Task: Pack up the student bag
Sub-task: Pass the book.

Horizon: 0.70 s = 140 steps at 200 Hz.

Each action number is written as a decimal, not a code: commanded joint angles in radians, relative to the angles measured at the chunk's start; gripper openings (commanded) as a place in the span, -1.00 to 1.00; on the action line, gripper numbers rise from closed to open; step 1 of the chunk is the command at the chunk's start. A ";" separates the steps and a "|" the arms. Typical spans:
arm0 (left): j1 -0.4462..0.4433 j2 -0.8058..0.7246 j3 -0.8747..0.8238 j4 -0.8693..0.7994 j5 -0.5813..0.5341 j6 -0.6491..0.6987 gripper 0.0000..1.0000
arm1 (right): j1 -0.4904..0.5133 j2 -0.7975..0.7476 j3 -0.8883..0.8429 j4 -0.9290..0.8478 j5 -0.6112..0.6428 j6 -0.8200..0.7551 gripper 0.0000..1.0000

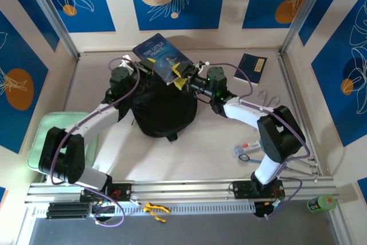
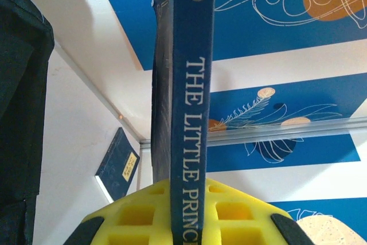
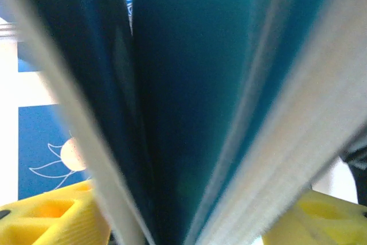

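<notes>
Item: a large black soft fabric backpack [image 1: 163,113], the student bag, sits on the pale table [image 1: 212,142], roughly central between the two arms. The left wrist view catches the backpack [image 2: 20,96] along its left edge. Above the bag's far side hangs a blue hardcover book [image 1: 160,55] lettered "The Little Prince", clear of the table, with its cover tilted up toward the overhead camera. The left gripper [image 1: 146,68] is at the book's left edge, with its yellow pads [image 2: 132,216] closed tight on the book [image 2: 192,84], whose spine stands upright between them. The right gripper [image 1: 182,80] is at the book's lower right corner. Its yellow fingers [image 3: 46,216] stand on either side of the book [image 3: 189,84] – they are still closing and do not press it yet. Also on the table is a smaller dark blue book [image 1: 252,64] with a yellow label, lying flat near the far right corner, well apart from the bag; the left wrist view shows it too [image 2: 117,162]. A pale green flat pad [image 1: 46,133] lies at the table's left edge, with the left arm passing over part of it.
</notes>
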 commanded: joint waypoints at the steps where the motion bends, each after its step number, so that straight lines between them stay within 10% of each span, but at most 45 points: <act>1: -0.008 -0.046 -0.016 0.077 -0.049 -0.005 -1.00 | 0.015 0.007 0.040 0.010 0.077 -0.015 0.06; 22: -0.003 -0.061 -0.036 0.046 -0.056 0.026 -0.94 | 0.012 0.001 0.030 0.007 0.097 -0.032 -0.35; 57: 0.012 -0.130 -0.069 -0.188 -0.047 0.192 -0.04 | -0.017 -0.062 0.009 -0.152 0.083 -0.123 -0.87; 88: 0.008 -0.224 -0.122 -0.454 -0.121 0.374 0.58 | -0.053 -0.170 -0.044 -0.311 0.112 -0.269 -0.99; 140: -0.019 -0.207 -0.097 -0.674 0.072 0.763 0.83 | -0.128 -0.335 -0.099 -0.560 0.161 -0.466 -1.00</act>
